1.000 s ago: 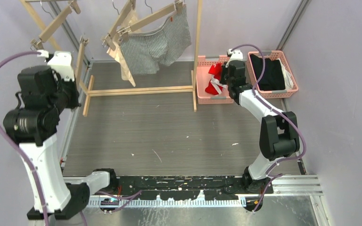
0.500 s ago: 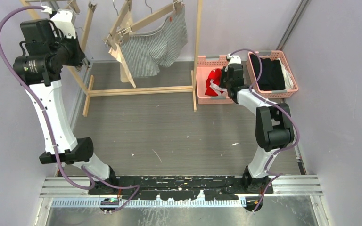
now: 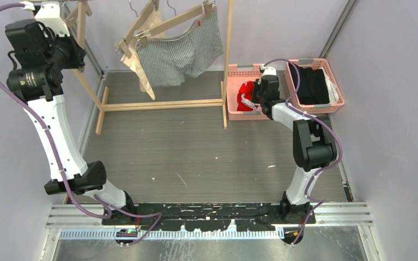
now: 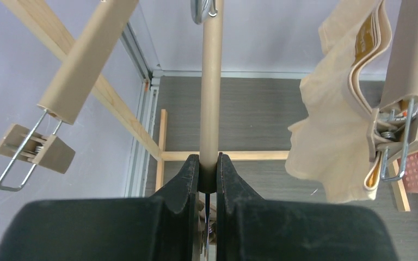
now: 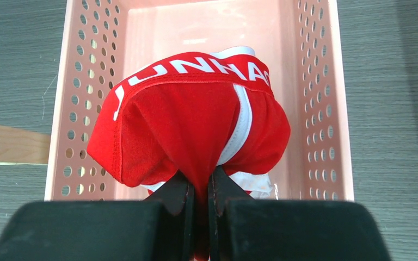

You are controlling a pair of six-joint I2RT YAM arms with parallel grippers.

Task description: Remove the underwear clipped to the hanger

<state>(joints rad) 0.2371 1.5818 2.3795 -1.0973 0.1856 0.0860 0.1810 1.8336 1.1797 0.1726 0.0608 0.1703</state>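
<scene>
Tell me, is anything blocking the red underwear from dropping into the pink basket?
Nothing visible does. The right gripper pinches the red underwear directly over the open top of the pink basket, and the part of the basket floor that shows is bare.

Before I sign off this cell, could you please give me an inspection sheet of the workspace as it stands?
Surface: grey table, a few pale flecks and scratches.
Job's things: red underwear bunched inside the left pink basket; beige underwear and striped boxer briefs clipped to hangers on the wooden rack.
Clutter: black clothing in the right pink basket.
Grippers: left gripper shut around a wooden bar; right gripper shut on the red underwear.
Cables: purple cables loop along both arms; no snag seen.
Surroundings: lilac walls; metal rail at the near edge.
</scene>
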